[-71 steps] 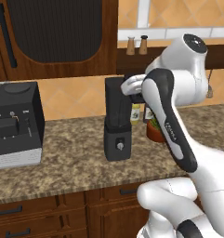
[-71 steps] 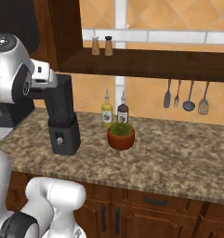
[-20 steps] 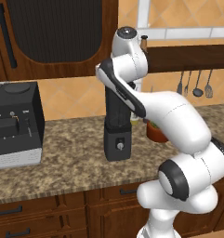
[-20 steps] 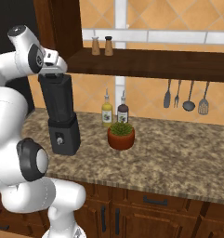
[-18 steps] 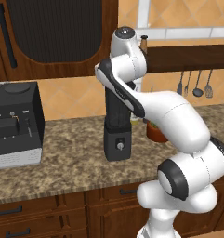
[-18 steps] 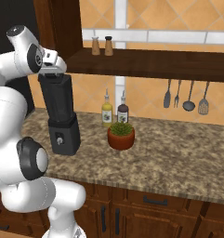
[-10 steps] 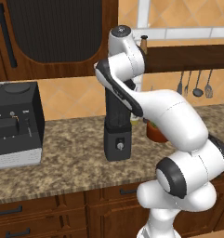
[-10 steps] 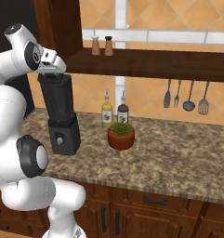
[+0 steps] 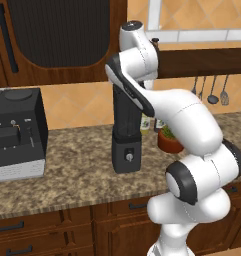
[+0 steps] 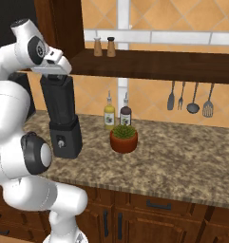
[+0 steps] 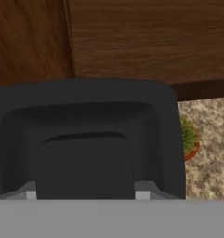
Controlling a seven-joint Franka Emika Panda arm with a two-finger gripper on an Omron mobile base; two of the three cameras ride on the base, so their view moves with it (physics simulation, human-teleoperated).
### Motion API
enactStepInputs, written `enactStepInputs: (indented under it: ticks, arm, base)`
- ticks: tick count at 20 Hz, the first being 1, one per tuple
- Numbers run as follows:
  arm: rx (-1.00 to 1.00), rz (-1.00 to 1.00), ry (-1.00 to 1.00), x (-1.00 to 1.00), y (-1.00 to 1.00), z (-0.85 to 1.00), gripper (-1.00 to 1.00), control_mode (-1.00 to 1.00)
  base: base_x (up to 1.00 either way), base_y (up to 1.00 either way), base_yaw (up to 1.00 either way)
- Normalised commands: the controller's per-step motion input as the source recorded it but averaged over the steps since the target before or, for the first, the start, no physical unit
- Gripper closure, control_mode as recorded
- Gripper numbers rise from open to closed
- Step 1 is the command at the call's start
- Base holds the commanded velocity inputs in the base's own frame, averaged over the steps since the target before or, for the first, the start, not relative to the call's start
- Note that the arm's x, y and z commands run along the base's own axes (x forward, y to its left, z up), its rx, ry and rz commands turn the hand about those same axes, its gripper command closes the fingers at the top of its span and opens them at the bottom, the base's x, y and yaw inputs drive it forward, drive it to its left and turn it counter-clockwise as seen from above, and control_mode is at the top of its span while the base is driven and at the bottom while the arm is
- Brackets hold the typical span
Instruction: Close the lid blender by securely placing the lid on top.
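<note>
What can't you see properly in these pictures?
- Blender top rim: the white arm covers it in the left base view.
- Lid: the hand view sits too close to tell whether it is seated on the jar.
- Pincer tips: hidden behind the hand in the right base view.
- Bottle labels: too small to read.

1. One blender [image 9: 126,135] — on the granite counter [image 10: 182,161].
2. One coffee machine [image 9: 17,132], at the counter's left end.
3. One potted plant [image 10: 123,138].
4. Two bottles [image 10: 109,114] — against the wall.
5. Two shakers [image 10: 97,46] on the wooden shelf [image 10: 173,64].
6. Four hanging utensils [image 10: 194,99].
</note>
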Motion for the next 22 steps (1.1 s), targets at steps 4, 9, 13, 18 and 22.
enactStepInputs:
  ticks: [4,9,13,18,22]
  arm:
    - [0.00,-0.01,0.11,0.00,-0.07,0.00,1.00,-1.00]
    - [0.00,0.00,0.13,-0.09,-0.01,0.05,1.00,-1.00]
    - [0.00,0.00,0.14,-0.27,-0.02,0.03,1.00,-1.00]
    - [0.00,0.00,0.13,-0.24,-0.01,0.11,1.00,-1.00]
    - [0.00,0.00,0.15,-0.03,-0.04,0.22,1.00,-1.00]
  base:
    - [0.00,0.00,0.00]
    - [0.00,0.00,0.00]
    - [0.00,0.00,0.00]
    - [0.00,0.00,0.00]
    - [0.00,0.00,0.00]
